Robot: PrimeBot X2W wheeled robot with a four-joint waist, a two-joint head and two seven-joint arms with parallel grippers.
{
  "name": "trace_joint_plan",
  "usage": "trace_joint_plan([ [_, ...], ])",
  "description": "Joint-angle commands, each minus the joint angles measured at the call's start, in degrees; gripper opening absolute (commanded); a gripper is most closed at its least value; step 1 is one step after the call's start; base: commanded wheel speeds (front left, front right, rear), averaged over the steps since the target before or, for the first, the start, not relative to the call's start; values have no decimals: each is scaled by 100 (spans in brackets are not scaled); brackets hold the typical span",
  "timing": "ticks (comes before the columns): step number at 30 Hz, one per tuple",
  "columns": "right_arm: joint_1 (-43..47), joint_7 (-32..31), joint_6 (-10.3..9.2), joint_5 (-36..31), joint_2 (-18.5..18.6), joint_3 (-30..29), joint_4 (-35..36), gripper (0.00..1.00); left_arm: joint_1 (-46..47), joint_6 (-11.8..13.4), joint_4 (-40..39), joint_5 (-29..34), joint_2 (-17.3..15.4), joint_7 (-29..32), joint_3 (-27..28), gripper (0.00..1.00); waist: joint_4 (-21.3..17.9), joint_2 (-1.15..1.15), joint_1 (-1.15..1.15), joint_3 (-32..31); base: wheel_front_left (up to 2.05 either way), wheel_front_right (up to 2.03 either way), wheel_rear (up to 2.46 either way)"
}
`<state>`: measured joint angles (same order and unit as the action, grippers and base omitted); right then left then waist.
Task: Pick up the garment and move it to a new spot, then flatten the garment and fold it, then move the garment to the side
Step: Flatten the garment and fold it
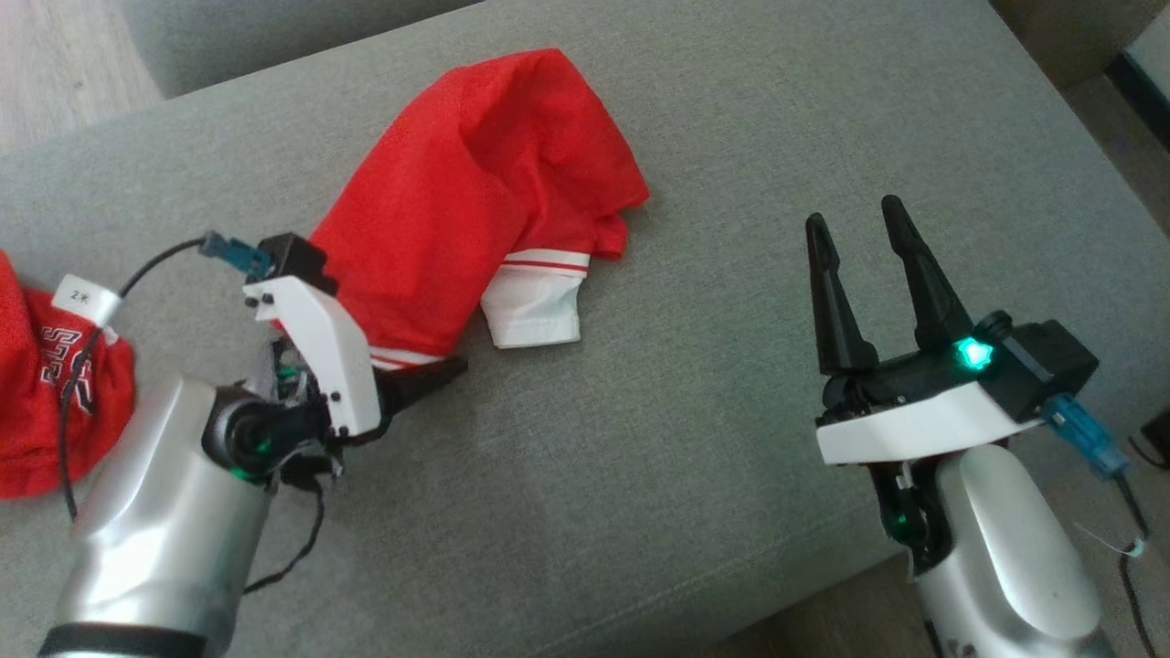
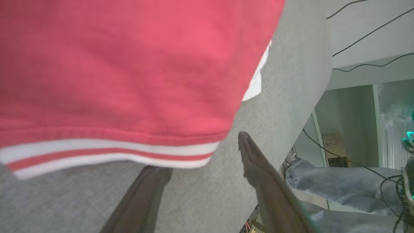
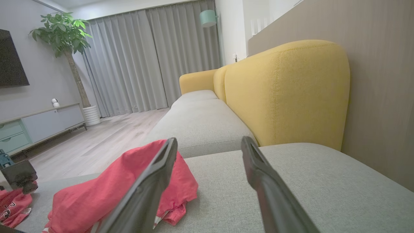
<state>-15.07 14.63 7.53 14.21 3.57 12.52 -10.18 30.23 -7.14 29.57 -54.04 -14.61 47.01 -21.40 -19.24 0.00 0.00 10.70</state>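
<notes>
Garment [image 1: 457, 210]: red, white-striped at the hem, crumpled in a long heap on the grey sofa seat [image 1: 658, 439]. In the head view its long axis runs diagonally, from the hem end near me on the left to a bunched end farther off to the right.

Left gripper [image 2: 199, 153] sits right at the hem end, jaws spread wide, nothing pinched. One finger [image 2: 145, 194] reaches the striped hem [image 2: 113, 155]; I cannot tell whether it is under it or only touching. The other lies over bare seat beside the hem corner.

Right gripper [image 1: 855, 215] hovers well apart to the right, jaws spread, empty.

Left arm is clearly nearer. Judgement: the pick-up falls to the left, closing across the hem.
</notes>
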Motion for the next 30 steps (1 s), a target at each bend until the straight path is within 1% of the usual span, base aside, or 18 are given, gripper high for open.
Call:
trace_joint_plan([
  [1, -189, 37, -4, 43, -67, 111, 212, 100, 462, -34, -198, 13, -186, -156, 265, 100, 13, 0, 0, -2, 0, 0, 0],
  [2, -189, 37, -4, 43, -67, 111, 212, 100, 462, -34, -198, 13, -186, -156, 265, 100, 13, 0, 0, -2, 0, 0, 0],
  [3, -186, 37, -4, 51, -68, 118, 213, 100, 512, -34, -185, 50, -207, -286, 278, 80, 21, 0, 0, -2, 0, 0, 0],
  [4, -186, 37, -4, 57, -68, 130, 210, 100, 562, -34, -153, 78, -214, -427, 303, 21, 31, 0, 0, -1, 0, 0, 0],
  [5, -188, 37, -4, 62, -68, 141, 209, 100, 610, -34, -110, 89, -214, -537, 320, 0, 42, 0, 0, -1, 0, 0, 0],
  [8, -196, 37, -4, 65, -68, 164, 221, 100, 729, -35, -67, -32, -215, -677, 300, 0, 87, 0, 0, -9, 0, 0, 0],
  [9, -201, 37, -4, 54, -68, 159, 238, 100, 820, -35, -176, -197, -264, -714, 302, 0, 123, 0, 0, -14, 0, 0, 0],
  [10, -201, 37, -4, 54, -68, 159, 238, 100, 820, -35, -176, -197, -264, -714, 302, 0, 123, 0, 0, -14, 0, 0, 0],
  [11, -187, 37, -4, 41, -68, 137, 256, 100, 929, -35, -313, -351, -347, -784, 368, 0, 161, 0, 0, -15, 0, 0, 0],
  [14, -167, 37, -4, 28, -68, 116, 262, 100, 1142, -35, -443, -402, -569, -953, 549, 0, 197, 0, 0, 6, 0, 0, 0],
  [16, -175, 37, -4, 41, -68, 133, 282, 100, 1313, -7, -439, -327, -759, -1077, 683, 0, 192, 0, 0, 60, 0, 0, 0],
  [20, -221, 37, -4, 99, -68, 234, 328, 100, 1638, 202, -162, -156, -1089, -1341, 948, 0, 97, 0, 0, 213, 0, 0, 0],
  [23, -256, 37, -4, 149, -68, 281, 345, 100, 1797, 322, 236, 209, -1441, -1629, 978, 0, -6, 0, 0, 316, 0, 0, 0],
  [26, -291, 37, -4, 175, -68, 296, 342, 100, 1889, 409, 786, 488, -1663, -2063, 1024, 0, -87, 0, 0, 401, 0, 0, 0],
  [27, -298, 37, -4, 177, -68, 297, 335, 100, 1905, 441, 989, 576, -1714, -2196, 1019, 17, -100, 0, 0, 412, 0, 0, 0],
  [28, -303, 37, -4, 176, -68, 299, 327, 100, 1918, 501, 1190, 626, -1726, -2318, 1032, 85, -107, 0, 0, 414, 0, 0, 0],
  [29, -304, 37, -4, 173, -68, 303, 317, 100, 1916, 521, 1378, 627, -1705, -2393, 1047, 100, -109, 0, 0, 409, 0, 0, 0],
  [30, -302, 37, -4, 165, -68, 300, 306, 100, 1915, 482, 1529, 598, -1665, -2455, 1061, 100, -100, 0, 0, 398, 0, 0, 0],
])
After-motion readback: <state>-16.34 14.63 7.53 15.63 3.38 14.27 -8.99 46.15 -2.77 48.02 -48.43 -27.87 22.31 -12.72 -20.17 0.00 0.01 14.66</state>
